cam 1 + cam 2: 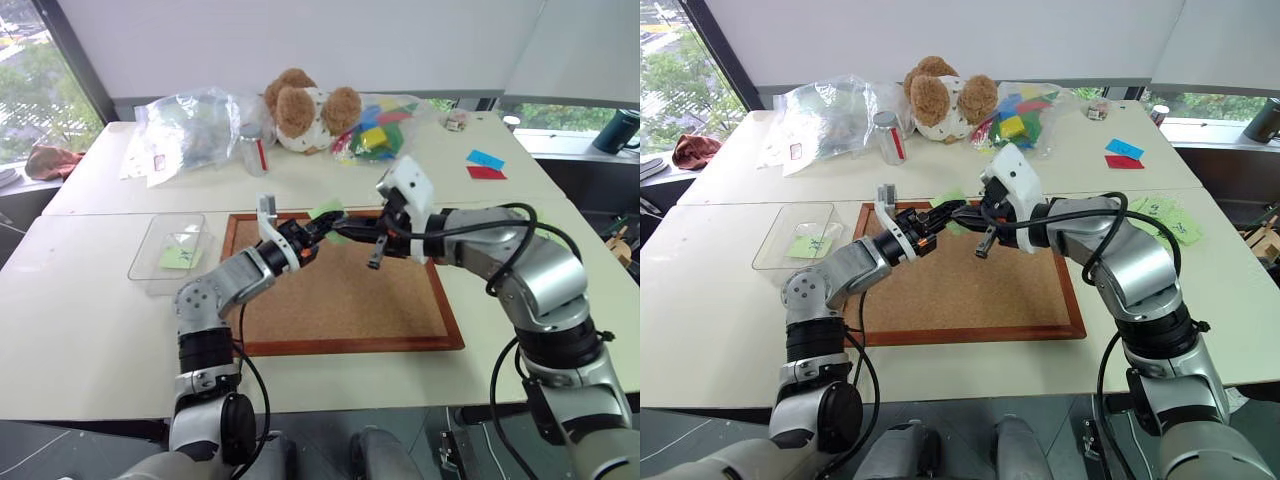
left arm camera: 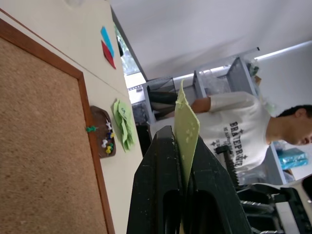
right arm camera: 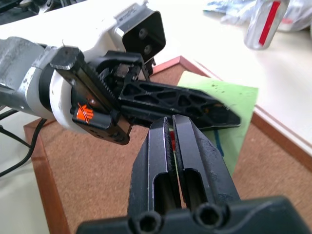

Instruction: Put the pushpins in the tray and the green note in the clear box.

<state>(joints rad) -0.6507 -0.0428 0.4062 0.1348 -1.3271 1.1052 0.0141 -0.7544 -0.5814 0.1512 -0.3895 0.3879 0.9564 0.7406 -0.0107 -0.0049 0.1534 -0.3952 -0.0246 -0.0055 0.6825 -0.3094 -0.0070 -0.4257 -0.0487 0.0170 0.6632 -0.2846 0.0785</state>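
My left gripper [image 1: 322, 228] is shut on the green note [image 1: 327, 212], holding it edge-up above the far edge of the corkboard [image 1: 350, 300]; the note [image 2: 186, 129] stands between its fingers. Just to its right, my right gripper [image 1: 377, 255] is shut, and a sliver of a red pushpin [image 3: 171, 140] shows between its fingers. The dark brown tray [image 2: 100, 117] lies past the board's right edge with several pushpins [image 2: 106, 142] in it. The clear box [image 1: 165, 245] sits left of the board and holds a green note [image 1: 182, 256].
Pale green sheets [image 1: 1165, 215] lie right of the board. At the back of the table stand a teddy bear [image 1: 305, 105], crinkly plastic bags [image 1: 195, 125], a silver can [image 1: 255, 150] and blue and red cards [image 1: 485, 165]. A person [image 2: 239, 131] stands beyond the table.
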